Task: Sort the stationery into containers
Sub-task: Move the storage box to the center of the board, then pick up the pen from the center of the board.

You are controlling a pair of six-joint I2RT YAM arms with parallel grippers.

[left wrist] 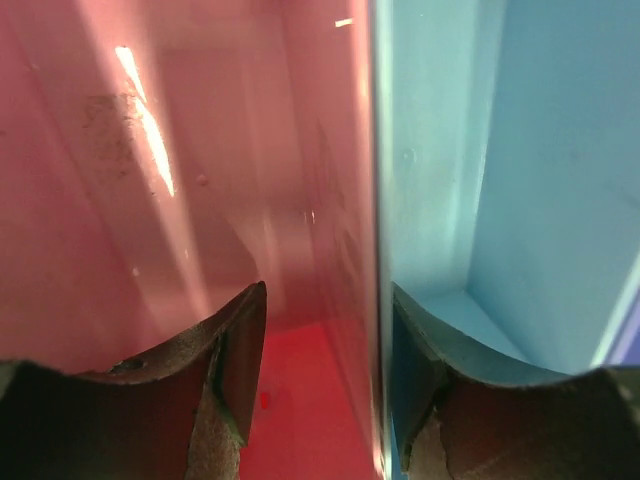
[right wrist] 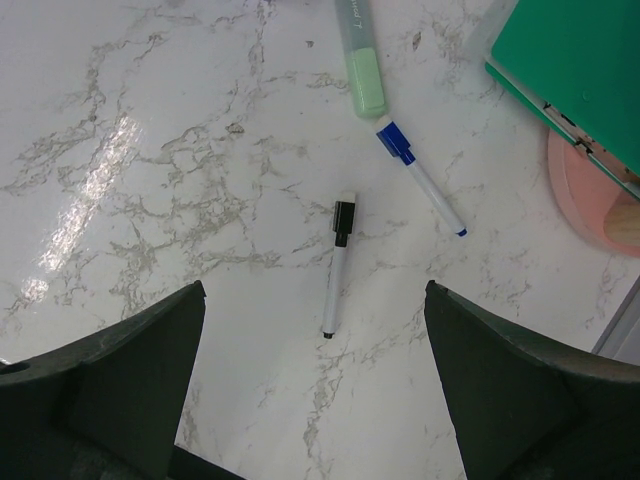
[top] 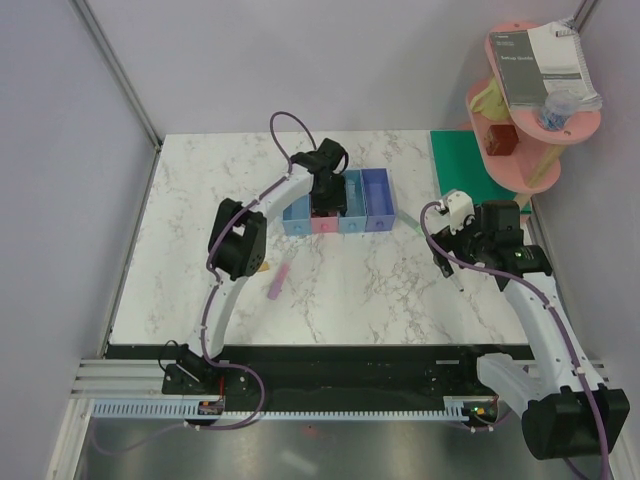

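Note:
The containers stand in a row at mid-table: light blue, pink, light blue and dark blue. My left gripper reaches down into them. In the left wrist view the left gripper is open, with one finger in the pink bin and the other in the light blue bin, astride the wall between them; nothing is held. My right gripper hangs wide open over the marble. Ahead of it lie a black-capped pen, a blue-capped pen and a green marker. A pink marker and a small tan block lie left of centre.
A green mat lies at the back right, also seen in the right wrist view as the green mat. Beside it stands a pink tiered shelf carrying a spiral booklet. The left arm's elbow hangs over the table's left half.

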